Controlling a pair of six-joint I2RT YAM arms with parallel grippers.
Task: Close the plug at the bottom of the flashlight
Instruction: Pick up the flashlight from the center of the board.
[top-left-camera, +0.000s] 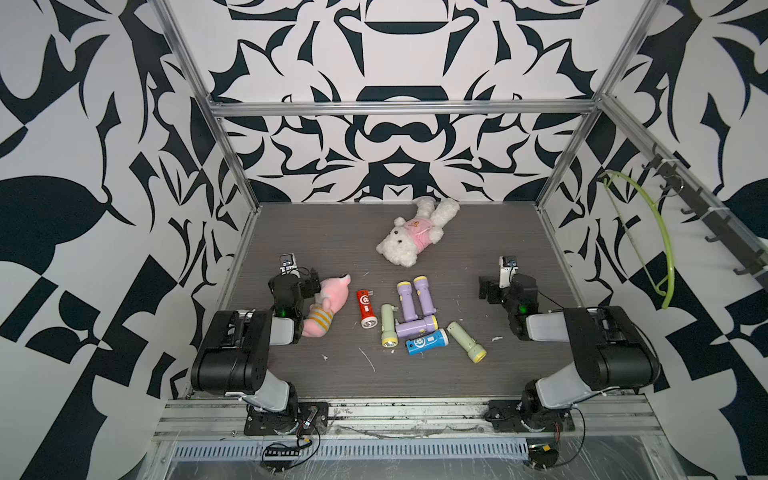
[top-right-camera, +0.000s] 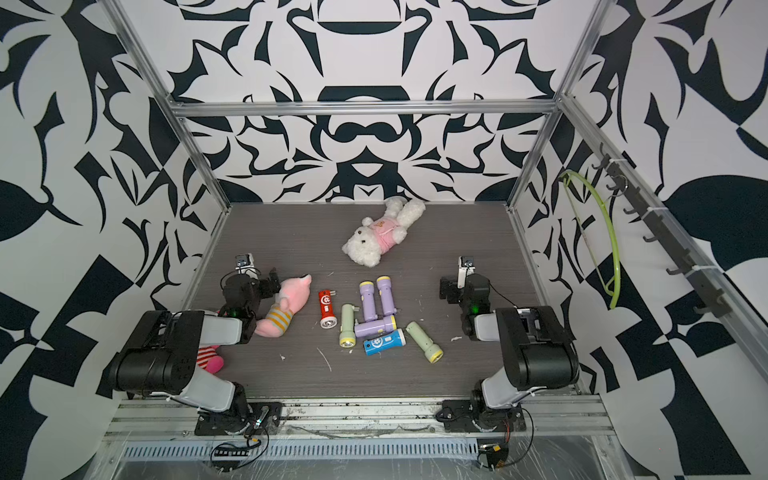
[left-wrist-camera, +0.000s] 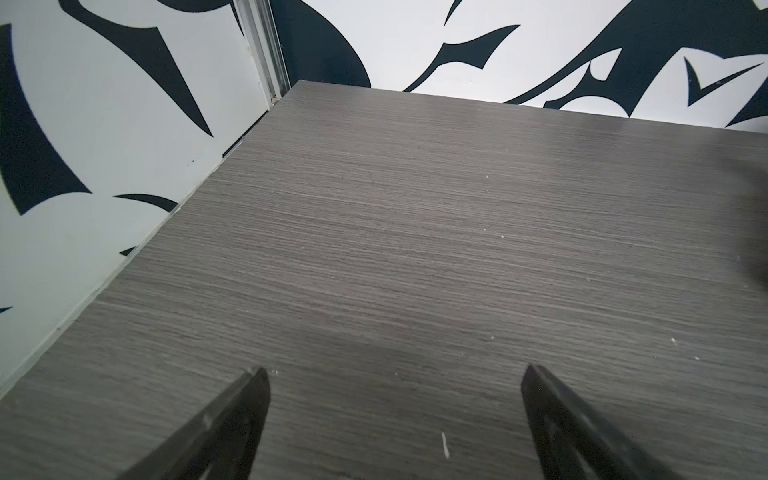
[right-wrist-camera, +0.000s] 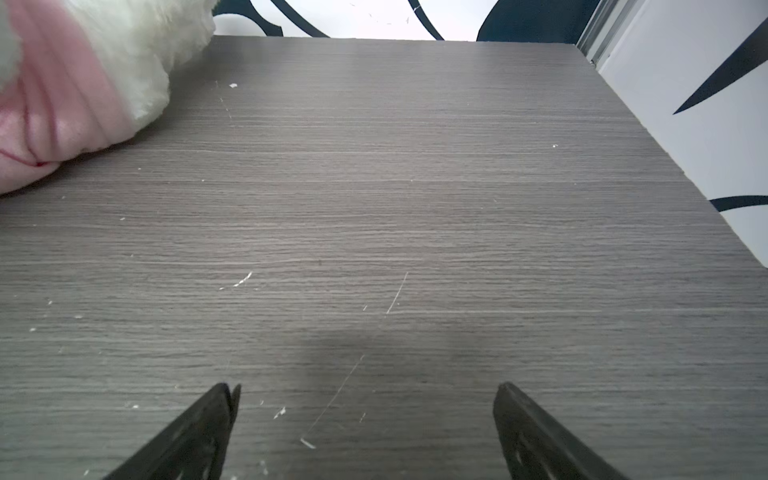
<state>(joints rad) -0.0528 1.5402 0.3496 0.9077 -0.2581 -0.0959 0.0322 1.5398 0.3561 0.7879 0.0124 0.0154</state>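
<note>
The left hand (left-wrist-camera: 395, 374) and right hand (right-wrist-camera: 365, 390) hang wide apart, empty, above the bench (left-wrist-camera: 415, 249); seemingly nothing begun, so next one should reach the red flashlight (top-left-camera: 366, 308).

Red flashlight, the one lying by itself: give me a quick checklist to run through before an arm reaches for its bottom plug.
1. Left gripper open and empty: ok.
2. Right gripper open and empty: ok.
3. Red flashlight lies apart from the flashlight pile: ok.
4. Its plug end points to the far wall, with nothing against it: ok.
5. Plug folded out or shut: cannot tell, too small.
6. Pink plush toy clear of the left gripper: not ok, it seems to lie against it.
</note>
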